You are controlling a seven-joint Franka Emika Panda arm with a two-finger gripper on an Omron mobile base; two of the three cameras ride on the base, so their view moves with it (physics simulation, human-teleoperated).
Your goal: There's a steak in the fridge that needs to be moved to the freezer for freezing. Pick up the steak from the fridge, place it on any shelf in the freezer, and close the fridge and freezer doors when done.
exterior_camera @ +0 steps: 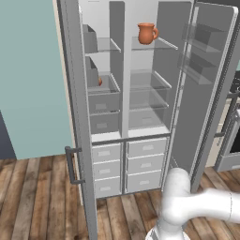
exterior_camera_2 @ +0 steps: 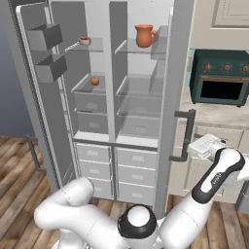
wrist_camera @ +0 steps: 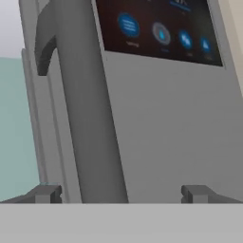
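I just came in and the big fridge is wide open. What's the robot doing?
The robot's hand is open, right at the bar handle of the door with the dark panel. Both doors stand open. Inside, a jug sits on a top shelf and a small fruit on a lower one. I can't spot the steak anywhere.

base views flanking fridge point(exterior_camera: 145, 84), hand view close
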